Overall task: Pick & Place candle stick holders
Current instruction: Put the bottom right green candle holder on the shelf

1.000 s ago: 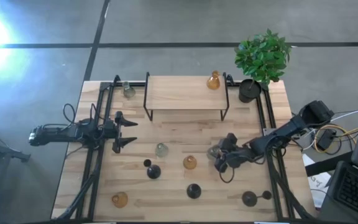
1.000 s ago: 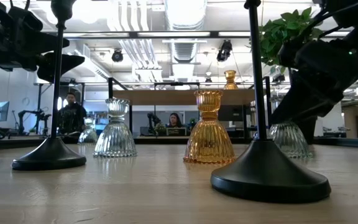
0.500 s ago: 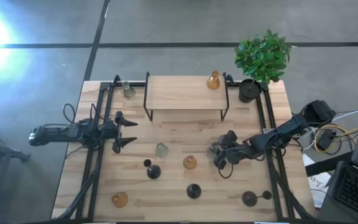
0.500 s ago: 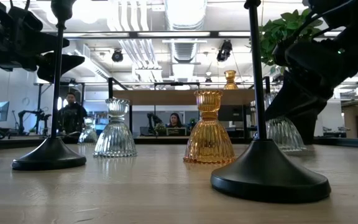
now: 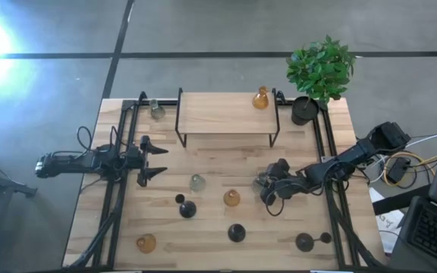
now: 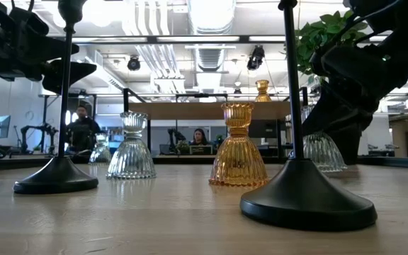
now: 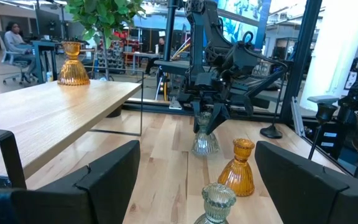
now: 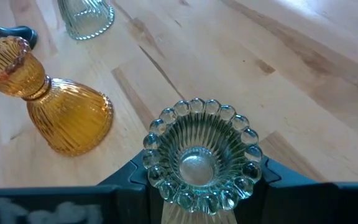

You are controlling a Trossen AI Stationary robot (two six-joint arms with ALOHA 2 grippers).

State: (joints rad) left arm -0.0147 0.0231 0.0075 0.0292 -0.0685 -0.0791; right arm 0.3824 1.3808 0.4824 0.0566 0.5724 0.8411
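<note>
- Clear holder (image 8: 199, 155): seated between the right gripper's (image 5: 265, 184) fingers, neck clamped, beaded rim facing the wrist camera. Long axis upright, running straight along the gripper's line of sight.
- Right gripper: partly closed on that neck; left wrist view shows it coming down on the holder (image 7: 205, 138) from above, base at or just off the table (image 5: 211, 239); contact not discernible.
- Amber holder (image 8: 53, 106): just beside the right gripper, upright, apart from the held piece. Second clear holder (image 5: 196, 182) farther out on the same side.
- Black holders (image 5: 187, 208): three, near the table's front edge, well apart from either gripper.
- Shelf (image 5: 226, 112): beyond the right gripper; another amber holder (image 5: 260, 98) stands on its end nearest the plant (image 5: 320, 70).
- Left gripper (image 5: 152, 159): fingers wide apart, empty, hovering well apart from the held piece; right arm plainly the nearer.
- Views: both wrists show the clamp on the neck; low view shows it just right of a black stem (image 6: 292, 78); high view gives only the gripper's bulk over the glass.
</note>
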